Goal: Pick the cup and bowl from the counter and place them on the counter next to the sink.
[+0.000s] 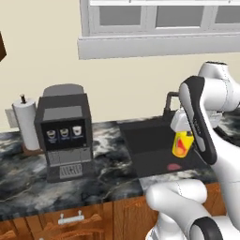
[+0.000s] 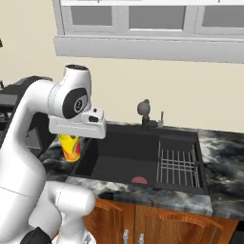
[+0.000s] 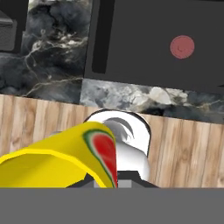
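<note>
So the cup [image 1: 182,144] is up in the air, pinched in the tool [image 1: 183,136], which is closed tight on it, hanging in front of the counter, short of the sink [image 2: 143,157]. Below it sits the wooden floor. In the basin there's a red drain [image 2: 139,180] and a wire rack [image 2: 177,167], with the faucet [image 2: 144,110] behind. Further left, a coffee machine [image 1: 64,132] and paper towel roll [image 1: 26,123] stand well clear.
</note>
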